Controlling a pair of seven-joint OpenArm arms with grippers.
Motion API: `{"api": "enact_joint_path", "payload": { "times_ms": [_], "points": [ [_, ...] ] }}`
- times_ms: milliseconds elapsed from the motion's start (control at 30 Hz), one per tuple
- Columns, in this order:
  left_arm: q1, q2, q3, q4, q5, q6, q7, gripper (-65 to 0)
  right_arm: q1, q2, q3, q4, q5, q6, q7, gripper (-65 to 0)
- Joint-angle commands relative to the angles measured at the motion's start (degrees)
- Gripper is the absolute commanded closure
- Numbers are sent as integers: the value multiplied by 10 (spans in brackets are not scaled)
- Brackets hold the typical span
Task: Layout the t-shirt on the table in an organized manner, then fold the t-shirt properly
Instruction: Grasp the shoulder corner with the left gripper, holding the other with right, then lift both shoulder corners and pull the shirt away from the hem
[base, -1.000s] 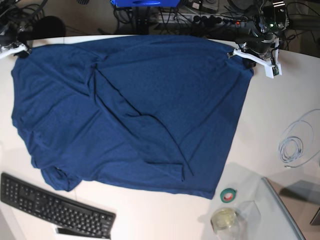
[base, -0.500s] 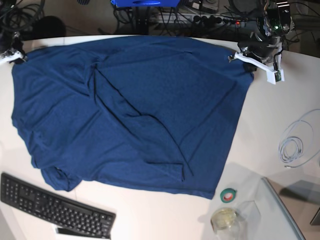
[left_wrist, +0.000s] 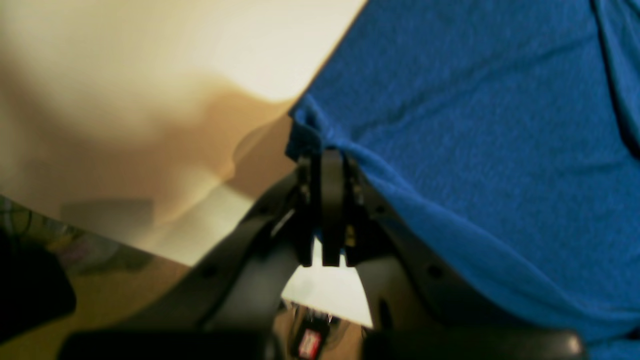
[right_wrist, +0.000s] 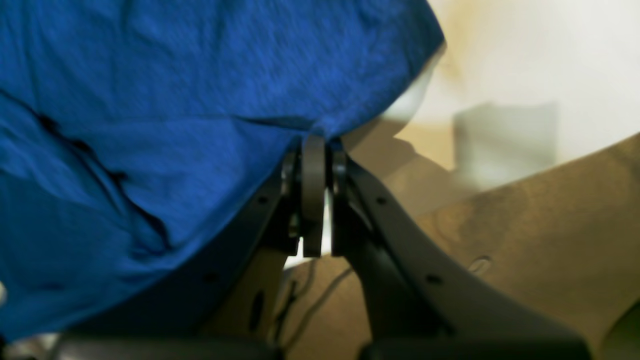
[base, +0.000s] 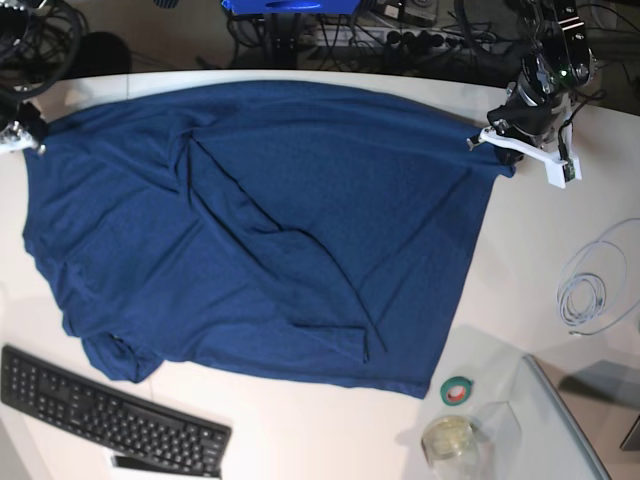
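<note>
T-shirt (base: 270, 230) is spread on table (base: 560, 230) — corners clamped by left tool (left_wrist: 325, 150) and right tool (right_wrist: 314, 142).

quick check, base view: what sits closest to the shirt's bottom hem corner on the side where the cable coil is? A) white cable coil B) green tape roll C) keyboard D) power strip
B: the green tape roll lies on the table just past the lowest corner of the t-shirt; the white cable coil lies farther out, and the keyboard is at the opposite corner.
</note>
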Motion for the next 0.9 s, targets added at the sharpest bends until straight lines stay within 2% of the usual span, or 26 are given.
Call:
{"api": "enact_joint_path", "payload": {
  "times_ms": [0,67,200,333,400,467,567,733,867],
  "points": [
    [-9,-4,-3,11,-4,0,3,0,9,9,2,13,7,-6,0,0],
    [-22,3,-7,11,-4,0,18,0,21,9,2,11,6,-10,0,0],
    [-45,8,-5,10,-4,0,22,0,37,9,-2,10,6,-55,-1,0],
    [-71,13,-3,6,-4,0,22,0,65,11,-3,6,5,-73,-23,0],
    [-89,21,-6,5,-3,0,25,0,87,24,-3,-16,5,-83,-37,0],
    [-111,22,-7,4,-3,0,56,0,108,36,-5,-53,5,-89,-42,0],
    [-148,29,-8,-12,-3,0,94,0,127,60,-41,-98,5,-98,-36,0],
    [-188,38,-13,-56,-1,0,96,0,147,80,-80,-173,5,-103,9,0],
    [-212,48,-58,-87,0,0,96,0,151,97,-101,-210,5,-103,38,0]
  ]
}}
